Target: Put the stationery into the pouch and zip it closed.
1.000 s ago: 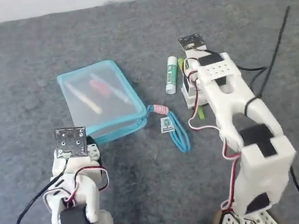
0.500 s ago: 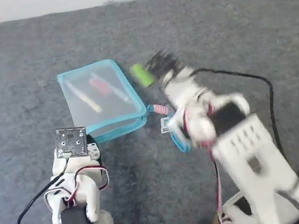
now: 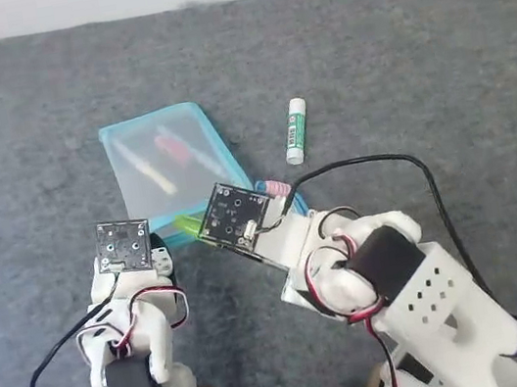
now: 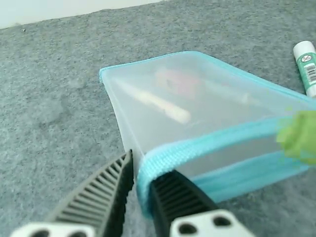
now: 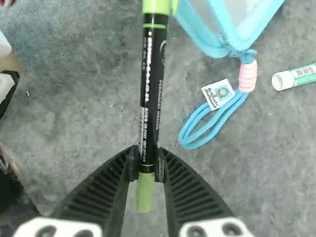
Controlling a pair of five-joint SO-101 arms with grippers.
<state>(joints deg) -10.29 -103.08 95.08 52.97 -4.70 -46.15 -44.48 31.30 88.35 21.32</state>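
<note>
Both grippers are holding something. In the lower left of the high view, the left gripper (image 4: pixel 146 170) is pinching the blue zipper edge at the near corner of the pouch (image 4: pixel 197 108). Its two black fingers are almost together, with the fabric between them. Just to the right of it, near the middle of that view, the right gripper (image 5: pixel 146 150) is clamping a green and black marker (image 5: pixel 152 89) close to its back end. The marker is pointing away from the arm, and its green front end is lying at the zipper line of the pouch. I am judging that it is arriving at the mouth but is not yet inside; how deep the tip is going I cannot tell.

Farther away, the pouch is lying flat on the grey table (image 3: pixel 413 48), up and left of the centre. Through its clear wall a pale pen (image 4: pixel 158 103) and a reddish piece (image 4: pixel 180 81) are showing, so part of the job is looking done. A blue strap (image 5: pixel 207 128) with a pink bead (image 5: pixel 247 74) is trailing from the pouch corner beside the right arm.

Farthest away, a glue stick (image 3: pixel 296 131) is lying alone on the table, right of the pouch and apart from it, and no gripper is touching it.

As I am judging it, three things are remaining: sliding the marker in, fetching the glue stick, and pulling shut the zipper, which is looking open along the near edge.
</note>
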